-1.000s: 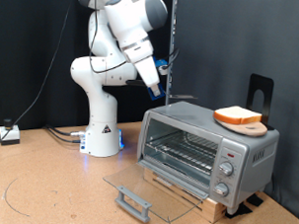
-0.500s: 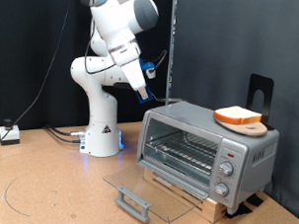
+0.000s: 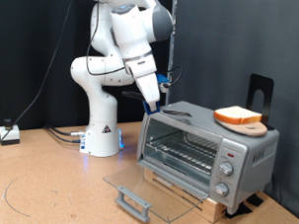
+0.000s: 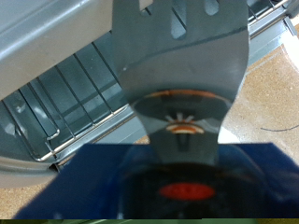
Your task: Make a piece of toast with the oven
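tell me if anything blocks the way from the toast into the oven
Nothing visible does. The toast lies on top of the oven, whose glass door is dropped open, leaving the wire rack exposed. The pincer hovers above the oven's near top corner.

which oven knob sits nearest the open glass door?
The bottom knob of the two on the oven front, lowest in the stack at the exterior view's right, closest to the dropped door. The claw hovers above the oven's top-left corner.
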`<state>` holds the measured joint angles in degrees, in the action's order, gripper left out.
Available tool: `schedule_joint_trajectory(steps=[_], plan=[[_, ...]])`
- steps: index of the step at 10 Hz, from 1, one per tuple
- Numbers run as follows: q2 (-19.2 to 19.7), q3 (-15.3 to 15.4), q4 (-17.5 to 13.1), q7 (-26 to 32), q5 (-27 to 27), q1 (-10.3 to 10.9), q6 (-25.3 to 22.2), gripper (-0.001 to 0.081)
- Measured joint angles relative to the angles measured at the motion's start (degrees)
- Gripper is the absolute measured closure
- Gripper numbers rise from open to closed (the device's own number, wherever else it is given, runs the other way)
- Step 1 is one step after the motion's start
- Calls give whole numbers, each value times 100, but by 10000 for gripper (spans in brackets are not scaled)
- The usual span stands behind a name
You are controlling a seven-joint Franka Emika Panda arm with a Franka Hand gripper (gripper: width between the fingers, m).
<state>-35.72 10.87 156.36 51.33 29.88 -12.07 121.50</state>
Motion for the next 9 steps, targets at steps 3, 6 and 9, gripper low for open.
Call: schedule_joint_trajectory(steps=[3, 6, 9], plan=[[-2, 115, 58, -3, 43, 25, 74, 411], [14, 372, 88, -86, 335, 69, 321, 411], [98, 641, 45, -341, 510, 88, 389, 411]])
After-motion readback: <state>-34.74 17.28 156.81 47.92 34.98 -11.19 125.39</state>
